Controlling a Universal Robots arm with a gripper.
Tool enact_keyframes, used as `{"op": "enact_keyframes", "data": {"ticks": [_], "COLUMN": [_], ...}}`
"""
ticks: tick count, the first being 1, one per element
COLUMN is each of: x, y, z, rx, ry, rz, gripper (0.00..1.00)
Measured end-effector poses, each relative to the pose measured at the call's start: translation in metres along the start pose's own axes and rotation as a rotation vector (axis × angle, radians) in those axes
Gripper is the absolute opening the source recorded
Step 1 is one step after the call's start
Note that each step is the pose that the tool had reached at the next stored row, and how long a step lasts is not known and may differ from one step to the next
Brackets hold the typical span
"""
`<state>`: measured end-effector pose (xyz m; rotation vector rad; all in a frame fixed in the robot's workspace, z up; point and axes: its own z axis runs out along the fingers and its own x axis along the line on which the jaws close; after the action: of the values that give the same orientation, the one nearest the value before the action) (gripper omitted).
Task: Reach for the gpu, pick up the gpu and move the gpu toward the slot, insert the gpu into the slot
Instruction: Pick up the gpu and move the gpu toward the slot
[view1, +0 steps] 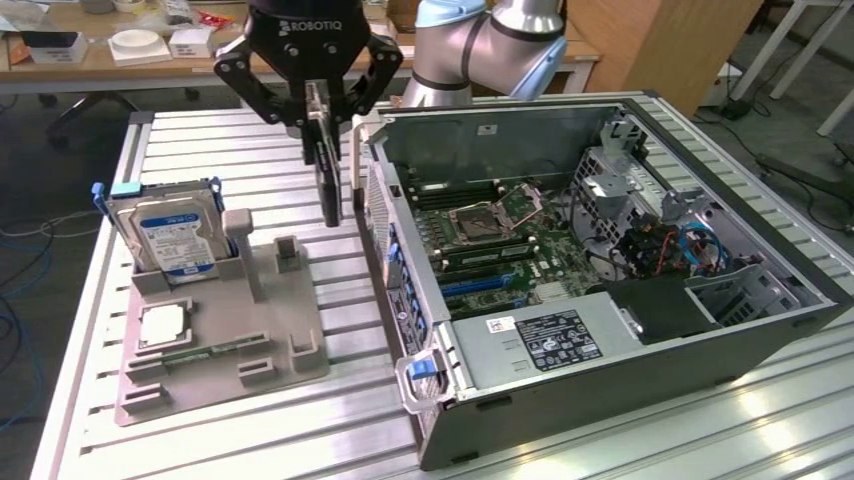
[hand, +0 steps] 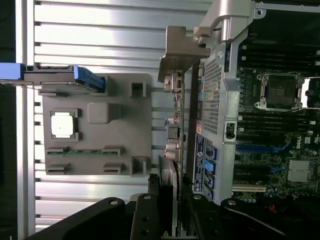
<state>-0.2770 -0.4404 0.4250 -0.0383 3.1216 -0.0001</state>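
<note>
1. Tool (view1: 320, 118) clenched on the upper edge of the gpu (view1: 328, 175), one finger pressed against each face.
2. Gpu hanging upright and edge-on in the exterior view, lifted clear of the ribbed metal worktop (view1: 240, 140).
3. Held just outside the open computer case (view1: 507, 140), between its perforated outer wall and the grey fixture tray (view1: 267, 320), touching neither.
4. From the wrist view, seen as a thin dark strip running alongside that perforated wall, close to a column of blue ports (hand: 207, 160).
5. Hard drive (view1: 171, 235) with blue-white label standing upright in the tray, toward the exterior view's left; square processor chip (view1: 163, 325) lying flat in a tray recess nearer the camera.
6. Motherboard (view1: 514, 240) exposed inside the case, processor socket (view1: 483, 215) near its middle.
</note>
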Motion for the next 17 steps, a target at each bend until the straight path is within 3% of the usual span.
{"op": "enact_keyframes", "data": {"ticks": [17], "x": [-0.036], "y": [-0.0009], "z": [0.0026], "rx": [0.0001], "ry": [-0.0004], "rz": [0.000], "gripper": [0.26]}}
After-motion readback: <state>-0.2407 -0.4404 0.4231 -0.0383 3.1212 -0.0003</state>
